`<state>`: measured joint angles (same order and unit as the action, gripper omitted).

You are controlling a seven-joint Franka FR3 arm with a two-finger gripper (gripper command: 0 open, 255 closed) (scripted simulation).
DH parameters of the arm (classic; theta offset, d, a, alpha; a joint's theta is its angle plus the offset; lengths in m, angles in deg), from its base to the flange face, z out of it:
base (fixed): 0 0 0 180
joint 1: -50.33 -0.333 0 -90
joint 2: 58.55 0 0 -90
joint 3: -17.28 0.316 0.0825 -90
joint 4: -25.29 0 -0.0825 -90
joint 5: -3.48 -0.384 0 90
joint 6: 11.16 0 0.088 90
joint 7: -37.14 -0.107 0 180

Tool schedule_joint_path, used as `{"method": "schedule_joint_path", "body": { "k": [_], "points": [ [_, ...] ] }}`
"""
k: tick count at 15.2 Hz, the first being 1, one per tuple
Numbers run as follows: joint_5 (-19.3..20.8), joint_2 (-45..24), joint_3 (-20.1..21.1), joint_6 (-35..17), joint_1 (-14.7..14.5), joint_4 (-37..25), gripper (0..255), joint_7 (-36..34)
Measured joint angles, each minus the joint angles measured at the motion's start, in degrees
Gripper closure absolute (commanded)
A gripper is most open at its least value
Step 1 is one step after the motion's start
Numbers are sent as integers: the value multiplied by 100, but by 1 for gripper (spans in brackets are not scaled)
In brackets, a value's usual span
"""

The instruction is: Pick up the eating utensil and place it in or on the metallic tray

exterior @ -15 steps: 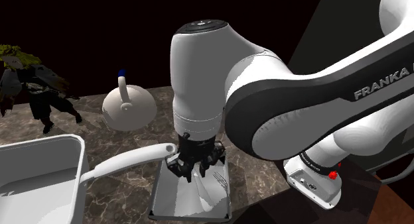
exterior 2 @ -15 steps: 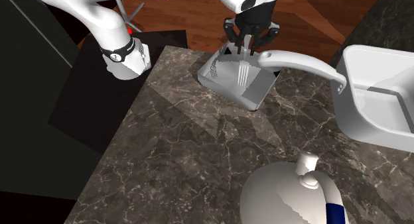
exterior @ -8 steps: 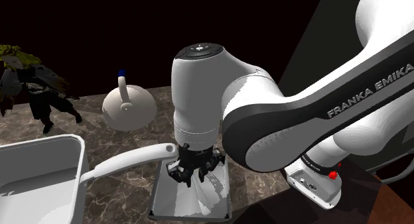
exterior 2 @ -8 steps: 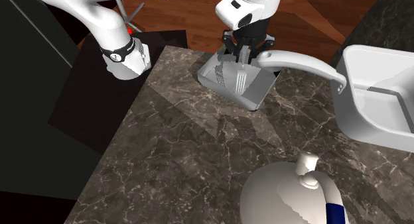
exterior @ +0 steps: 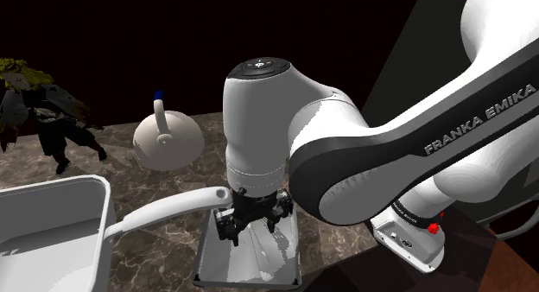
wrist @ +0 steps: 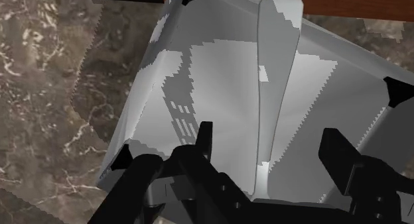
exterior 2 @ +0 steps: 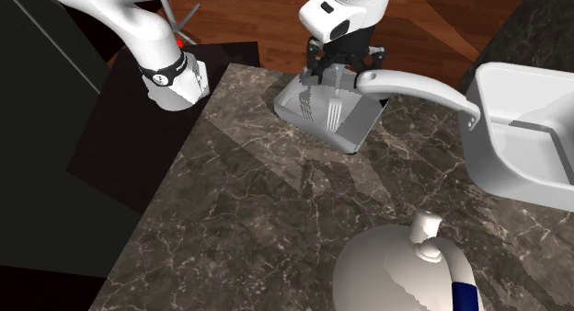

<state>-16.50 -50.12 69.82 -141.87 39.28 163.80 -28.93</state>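
Silver tray [exterior: 231, 266] sits on the marble counter [exterior: 138, 185] in the shoulder view, directly under the gripper [exterior: 252, 225], whose black fingers are spread apart low over it. A white pan [exterior: 52, 234] stands at that view's left, its long handle [exterior: 173, 208] reaching to just beside the gripper; a white kettle with a blue grip on its handle stands farther back. In the second exterior view the tray [exterior 2: 320, 130] is at the counter [exterior 2: 276, 226] edge nearest the stand, the fork [exterior 2: 335, 105] is inside it with its tines toward the camera, and the gripper [exterior 2: 345, 68] hangs above the fork's handle end, jaws apart. The pan handle [exterior 2: 414, 86] crosses just beside the gripper. In the wrist view the fork [wrist: 275, 83] lies along the tray [wrist: 212, 77] floor between the two fingers [wrist: 204, 143], which stand well apart and do not touch it: gripper [wrist: 268, 131] unclasped, holding nothing.
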Motion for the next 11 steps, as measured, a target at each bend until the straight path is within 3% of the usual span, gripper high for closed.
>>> {"method": "schedule_joint_path", "body": {
  "k": [4,8,11],
  "points": [
    [0,-1,0,-1,0,0,0,0],
    [-290,560,-287,717,-79,-244,0,251],
    [-277,598,-326,868,-70,-350,0,254]
  ]
}}
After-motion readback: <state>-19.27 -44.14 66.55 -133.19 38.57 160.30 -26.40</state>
